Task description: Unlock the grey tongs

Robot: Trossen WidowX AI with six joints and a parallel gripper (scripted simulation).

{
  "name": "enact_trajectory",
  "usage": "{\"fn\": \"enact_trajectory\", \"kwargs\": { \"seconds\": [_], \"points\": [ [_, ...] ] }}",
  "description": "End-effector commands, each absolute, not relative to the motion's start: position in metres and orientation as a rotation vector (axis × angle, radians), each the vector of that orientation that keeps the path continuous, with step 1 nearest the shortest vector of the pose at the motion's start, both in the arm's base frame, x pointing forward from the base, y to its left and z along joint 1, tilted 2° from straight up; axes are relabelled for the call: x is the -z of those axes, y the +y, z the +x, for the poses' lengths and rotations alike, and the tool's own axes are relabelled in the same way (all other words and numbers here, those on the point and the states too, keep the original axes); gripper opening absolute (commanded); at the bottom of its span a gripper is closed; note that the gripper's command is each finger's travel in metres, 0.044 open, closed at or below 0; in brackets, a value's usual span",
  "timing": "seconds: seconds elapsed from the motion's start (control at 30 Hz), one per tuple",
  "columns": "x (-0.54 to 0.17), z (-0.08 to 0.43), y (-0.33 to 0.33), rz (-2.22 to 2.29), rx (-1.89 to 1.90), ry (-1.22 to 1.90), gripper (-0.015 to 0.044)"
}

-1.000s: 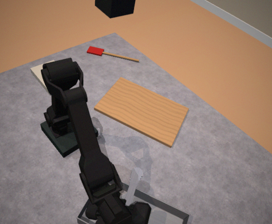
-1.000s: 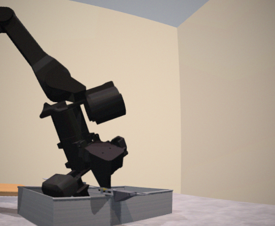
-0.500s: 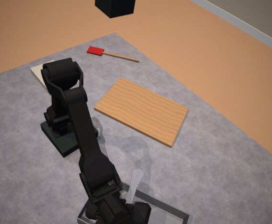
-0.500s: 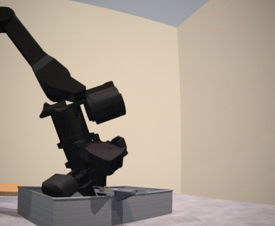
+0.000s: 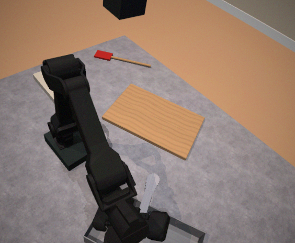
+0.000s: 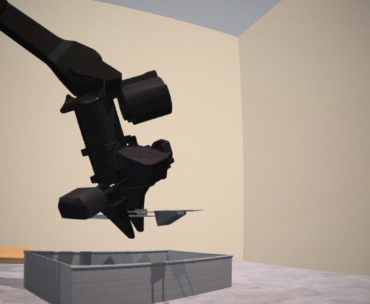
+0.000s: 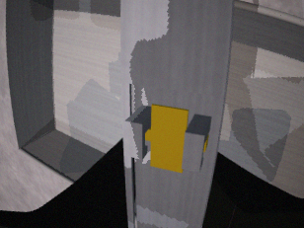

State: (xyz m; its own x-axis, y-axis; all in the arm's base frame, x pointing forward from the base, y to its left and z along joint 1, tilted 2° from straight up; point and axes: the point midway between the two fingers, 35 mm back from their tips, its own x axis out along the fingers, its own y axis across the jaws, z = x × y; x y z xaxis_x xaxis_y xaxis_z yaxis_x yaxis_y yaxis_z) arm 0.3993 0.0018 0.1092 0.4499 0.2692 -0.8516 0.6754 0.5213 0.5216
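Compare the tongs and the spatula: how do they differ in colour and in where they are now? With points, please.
The tongs (image 5: pixel 148 192) (image 6: pixel 169 217) (image 7: pixel 175 63) are grey; the spatula (image 5: pixel 103 55) has a red head and a tan handle. The tongs are held level above the tin (image 5: pixel 187 228) (image 6: pixel 140 278) (image 7: pixel 30 73), while the spatula lies on the table (image 5: pixel 237 167) (image 6: pixel 310 285). Both are long and narrow.
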Motion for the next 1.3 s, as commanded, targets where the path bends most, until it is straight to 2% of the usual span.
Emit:
{"fn": "enact_trajectory", "kwargs": {
  "seconds": [0.0,0.43,1.27],
  "points": [
    [-0.1259,0.3988,0.0023,1.043,0.314,1.108,-0.015],
    [-0.1251,0.3994,0.0019,1.034,0.336,1.122,-0.015],
    [-0.121,0.3973,-0.0047,0.818,0.651,1.325,-0.015]
  ]
}}
